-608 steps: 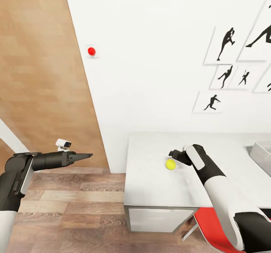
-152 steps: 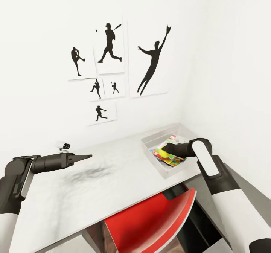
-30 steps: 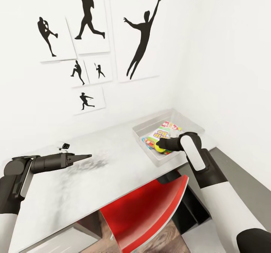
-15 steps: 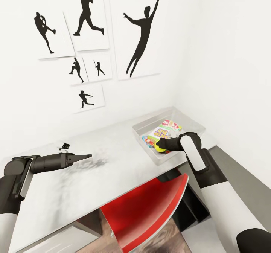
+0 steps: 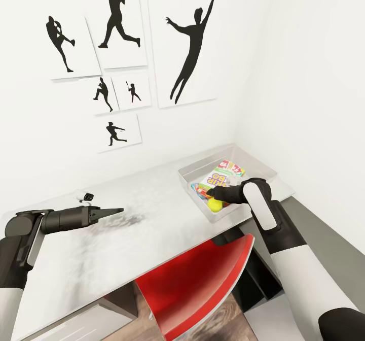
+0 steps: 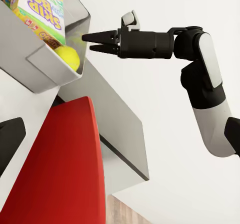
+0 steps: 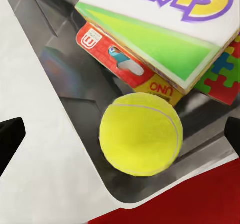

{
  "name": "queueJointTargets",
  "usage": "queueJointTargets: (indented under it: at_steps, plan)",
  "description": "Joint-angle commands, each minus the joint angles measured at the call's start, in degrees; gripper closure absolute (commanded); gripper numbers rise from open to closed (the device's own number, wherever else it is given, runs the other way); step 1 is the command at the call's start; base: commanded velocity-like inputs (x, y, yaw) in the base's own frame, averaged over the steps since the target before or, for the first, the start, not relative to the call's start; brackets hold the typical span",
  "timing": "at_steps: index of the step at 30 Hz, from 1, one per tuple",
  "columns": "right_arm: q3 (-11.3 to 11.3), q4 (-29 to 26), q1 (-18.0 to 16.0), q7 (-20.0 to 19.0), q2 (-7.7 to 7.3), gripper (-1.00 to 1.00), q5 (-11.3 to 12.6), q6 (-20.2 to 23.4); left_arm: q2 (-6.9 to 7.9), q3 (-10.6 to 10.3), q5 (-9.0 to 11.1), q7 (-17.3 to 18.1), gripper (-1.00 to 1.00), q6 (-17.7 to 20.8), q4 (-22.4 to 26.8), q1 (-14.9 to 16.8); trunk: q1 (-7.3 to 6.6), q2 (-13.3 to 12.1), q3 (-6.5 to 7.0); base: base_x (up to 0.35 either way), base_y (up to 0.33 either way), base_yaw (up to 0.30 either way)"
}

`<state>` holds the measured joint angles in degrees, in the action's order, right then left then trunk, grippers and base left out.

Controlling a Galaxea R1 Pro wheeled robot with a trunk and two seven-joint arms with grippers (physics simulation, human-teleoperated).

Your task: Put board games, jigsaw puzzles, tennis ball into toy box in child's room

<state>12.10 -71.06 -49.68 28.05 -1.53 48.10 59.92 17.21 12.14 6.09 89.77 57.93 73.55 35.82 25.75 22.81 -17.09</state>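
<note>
A red chair (image 5: 203, 285) stands at the near edge of the table (image 5: 126, 244), partly under its top. The left gripper (image 5: 114, 211) hovers over the left part of the table, holding nothing; its fingers are apart. The toy box (image 5: 200, 171) sits at the right end of the table, close to the far wall. The tennis ball (image 5: 215, 205) rests free in the near corner of the toy box, against the box wall. The right gripper (image 5: 212, 194) hangs just above the ball, fingers apart and clear of it. Beyond the ball, the SKIP-BO box (image 5: 215, 180) lies on top of a jigsaw puzzle (image 7: 224, 79). Baseball silhouette pictures (image 5: 190, 52) hang on the far wall.
</note>
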Motion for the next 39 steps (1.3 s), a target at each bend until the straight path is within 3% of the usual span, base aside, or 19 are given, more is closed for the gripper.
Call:
queueJointTargets:
  at_steps: [1, 20, 39]
  plan:
    - [0.1, 0.0, -0.1, 0.6, -0.05, -1.00, 0.6, 0.1, 0.02, 0.0, 0.0, 0.2, -1.00, 0.6, 0.0, 0.0, 0.03, 0.1, -0.11, 0.000, 0.000, 0.000]
    - [-0.4, -1.0, 0.2, 0.3, -0.90, -1.00, 0.7, 0.1, 0.10, 0.0, 0.0, 0.2, -1.00, 0.6, 0.0, 0.0, 0.03, 0.1, -0.11, 0.000, 0.000, 0.000]
    - [-0.3, -1.0, 0.2, 0.3, -0.57, -1.00, 0.7, 0.1, 0.10, 0.0, 0.0, 0.2, -1.00, 0.6, 0.0, 0.0, 0.03, 0.1, -0.11, -0.034, 0.000, 0.000]
